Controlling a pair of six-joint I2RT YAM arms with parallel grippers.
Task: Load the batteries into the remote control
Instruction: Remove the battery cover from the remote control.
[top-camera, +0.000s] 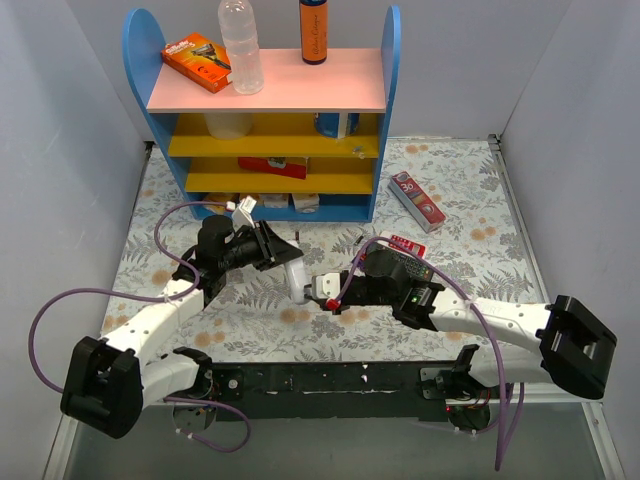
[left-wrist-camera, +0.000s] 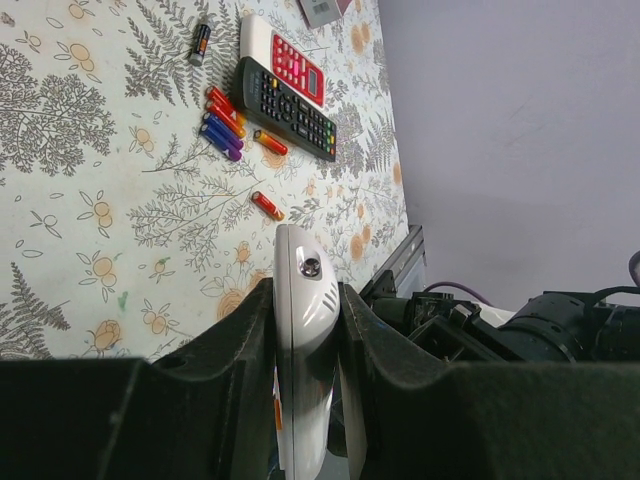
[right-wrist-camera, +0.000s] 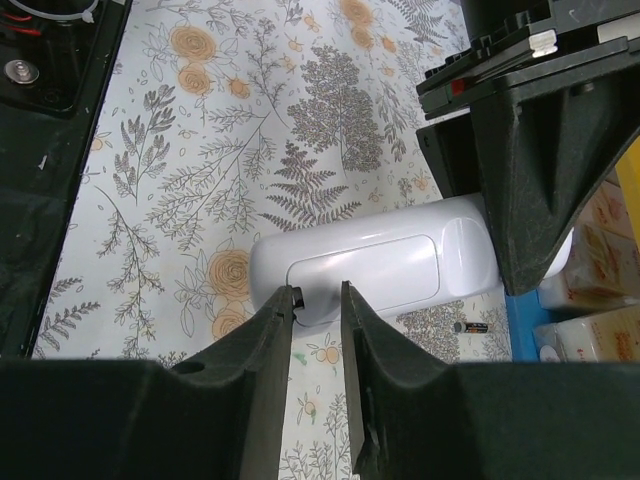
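My left gripper (left-wrist-camera: 306, 288) is shut on a white remote control (left-wrist-camera: 304, 300) and holds it on edge above the table. In the right wrist view the remote (right-wrist-camera: 380, 262) shows its back with the battery cover (right-wrist-camera: 365, 268) in place. My right gripper (right-wrist-camera: 317, 292) stands narrowly open, its tips at the cover's near edge, with table showing between the fingers. From above, the two grippers (top-camera: 285, 262) (top-camera: 335, 293) meet at the remote (top-camera: 300, 282). Several red-orange and blue batteries (left-wrist-camera: 222, 125) lie together on the table, with two more (left-wrist-camera: 270, 142) (left-wrist-camera: 266, 205) nearby and a dark one (left-wrist-camera: 200, 42) further off.
A black remote (left-wrist-camera: 285, 108) and a red-and-white one (left-wrist-camera: 283, 58) lie beside the batteries. A long red-and-white box (top-camera: 417, 200) lies at the right of the blue shelf unit (top-camera: 270, 110), which stands at the back with bottles and boxes on it.
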